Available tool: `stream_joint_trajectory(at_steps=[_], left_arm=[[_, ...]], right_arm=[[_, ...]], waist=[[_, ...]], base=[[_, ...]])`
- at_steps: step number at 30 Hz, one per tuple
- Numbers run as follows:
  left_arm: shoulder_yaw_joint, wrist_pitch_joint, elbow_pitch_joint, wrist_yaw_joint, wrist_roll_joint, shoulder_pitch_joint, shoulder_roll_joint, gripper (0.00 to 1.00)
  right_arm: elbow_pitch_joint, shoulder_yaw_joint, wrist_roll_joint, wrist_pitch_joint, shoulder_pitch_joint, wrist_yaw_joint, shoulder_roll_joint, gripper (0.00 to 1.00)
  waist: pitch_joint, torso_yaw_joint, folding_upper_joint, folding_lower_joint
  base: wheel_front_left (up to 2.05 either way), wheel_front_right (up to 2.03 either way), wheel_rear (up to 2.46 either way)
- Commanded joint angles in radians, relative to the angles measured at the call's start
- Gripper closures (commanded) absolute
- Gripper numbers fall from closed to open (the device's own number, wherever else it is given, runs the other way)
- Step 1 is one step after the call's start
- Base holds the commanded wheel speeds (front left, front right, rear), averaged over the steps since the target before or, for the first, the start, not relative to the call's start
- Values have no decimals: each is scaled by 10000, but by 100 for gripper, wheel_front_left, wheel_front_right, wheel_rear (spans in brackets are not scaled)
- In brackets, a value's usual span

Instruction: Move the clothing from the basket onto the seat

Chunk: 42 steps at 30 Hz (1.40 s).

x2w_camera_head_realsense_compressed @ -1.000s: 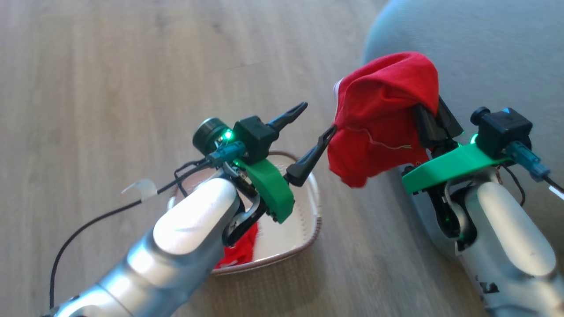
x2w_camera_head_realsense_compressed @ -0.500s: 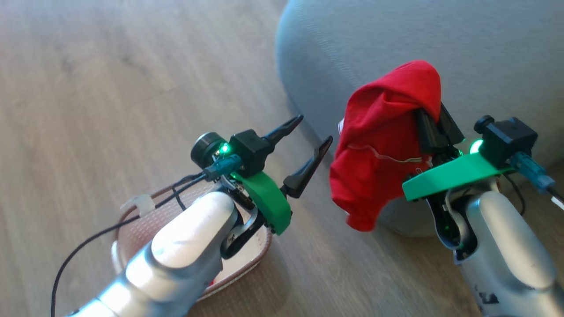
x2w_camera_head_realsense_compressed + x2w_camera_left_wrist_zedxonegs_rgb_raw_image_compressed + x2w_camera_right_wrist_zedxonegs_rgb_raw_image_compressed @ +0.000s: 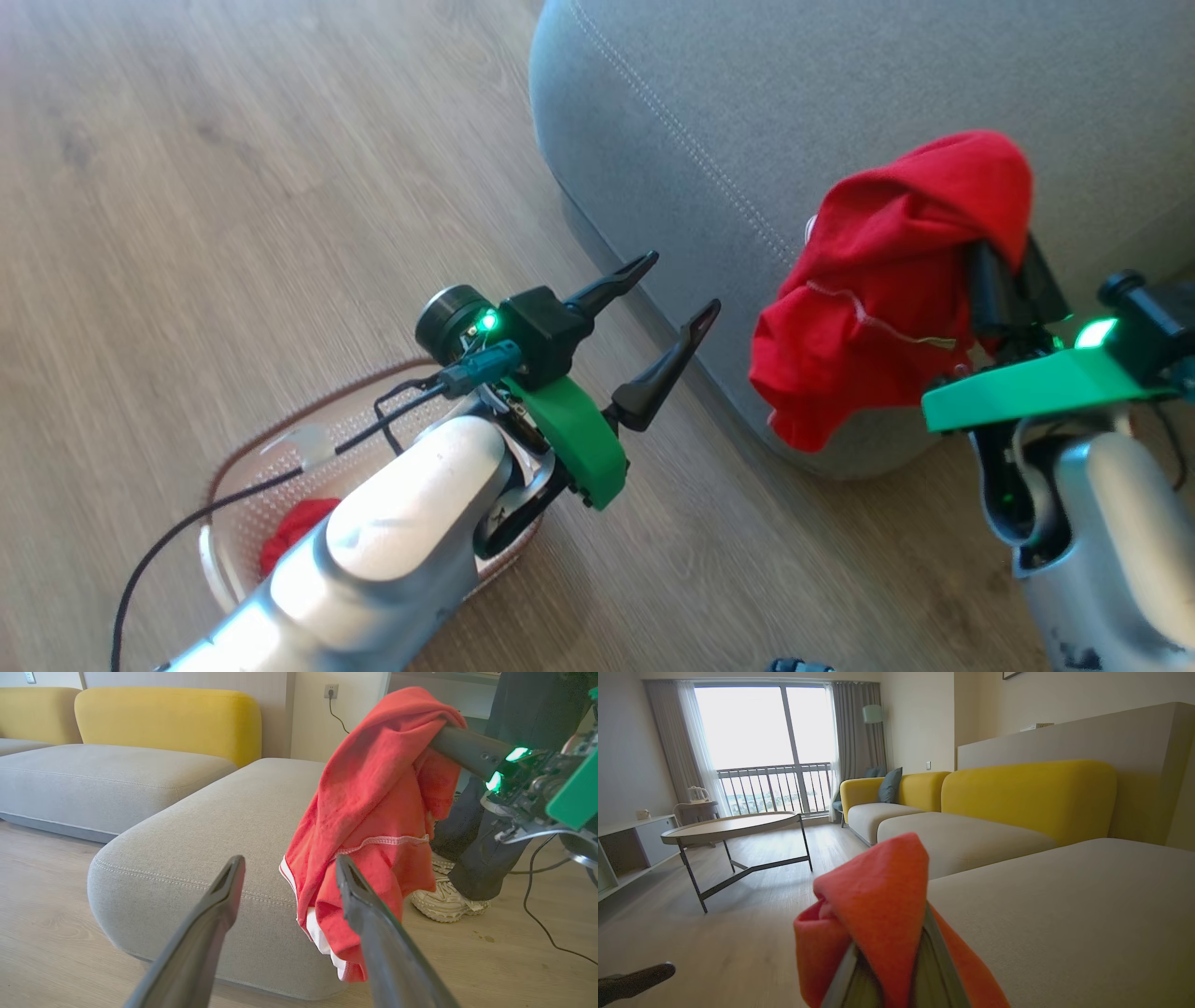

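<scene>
Right gripper (image 3: 1008,280) was closed on the red garment (image 3: 887,289). The cloth was draped over its fingertips, so the pinch itself was hidden. The right wrist view showed the fingers converged under the fold, with the garment's weight hanging from them.

Left gripper (image 3: 682,281) was open and empty, fingers well apart, above the floor (image 3: 233,187) between the basket (image 3: 224,551) and the seat (image 3: 747,93).

The garment hung in the air just beside the seat's rounded corner, not resting on the cushion top. A second red piece (image 3: 294,532) lay in the basket on the floor, partly under the left forearm.

Handling, my read:
- Thin jersey-type fabric, light and fully limp. It sagged in loose folds off a single grip point.
- Not fragile and not slippery; the cloth should hold fine in a pinch.
- The risk is the dangling lower hem catching the seat edge and dragging, so it needs height before release.
- For the piece in the basket, pinch a raised bunch near the middle. An edge grab would trail a long tail.

Markings: none readable. White trim and a pale stitch line showed at the hem. No number, brand or label sticker could be made out.

A person's shoe (image 3: 444,900) stood near the seat.
</scene>
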Motion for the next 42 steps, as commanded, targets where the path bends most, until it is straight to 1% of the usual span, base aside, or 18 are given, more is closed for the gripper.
stream_joint_trajectory(at_steps=[1, 7, 16, 22, 28, 30, 31, 35, 36, 42], left_arm=[[287, -51, -364, 8, 108, -349, 186, 0], [107, -51, -773, 8, 251, -533, 433, 0], [-589, -51, -1542, 8, 457, -1497, 849, 0], [-1029, -51, -1951, 8, 428, -2219, 1099, 0], [-1292, -51, -2135, 8, 366, -2644, 1412, 0], [-1335, -51, -2170, 8, 348, -2725, 1511, 0], [-1361, -51, -2221, 8, 343, -2782, 1612, 0], [-1360, -51, -2317, 8, 357, -2804, 1783, 0], [-1360, -51, -2317, 8, 357, -2804, 1783, 0], [-1261, -51, -2426, 8, 386, -2650, 1900, 0]], right_arm=[[-381, 13, -114, -49, -312, 69, 37, 100], [-36, -587, -627, -49, -1425, 69, -144, 100], [843, -1930, -1484, -49, -3553, 69, -1004, 100], [1872, -2622, -2094, -49, -4976, 69, -1824, 100], [3392, -3456, -2560, -44, -6416, 69, -2548, 100], [3902, -3819, -2744, 17, -6935, 69, -2838, 100], [4349, -4251, -2922, 152, -7493, 69, -3126, 100], [5059, -5423, -3363, 450, -8593, 69, -3603, 100], [5059, -5423, -3363, 450, -8593, 69, -3603, 100], [5460, -7015, -4059, 567, -9799, 69, -3965, 100]], waist=[[141, -19, -1, 0], [906, -62, -1, 0], [2625, 512, -1, 0], [3720, 969, -1, 0], [4743, 1451, -1, 0], [5037, 1638, -1, 0], [5308, 1817, -1, 0], [5769, 2167, -1, 0], [5769, 2167, -1, 0], [6206, 2657, -1, 0]], base=[[0, 0, 0], [0, 0, 0], [0, 0, 0], [0, 0, 0], [0, 0, 0], [0, 0, 0], [0, 0, 0], [0, 0, 0], [0, 0, 0], [0, 0, 0]])
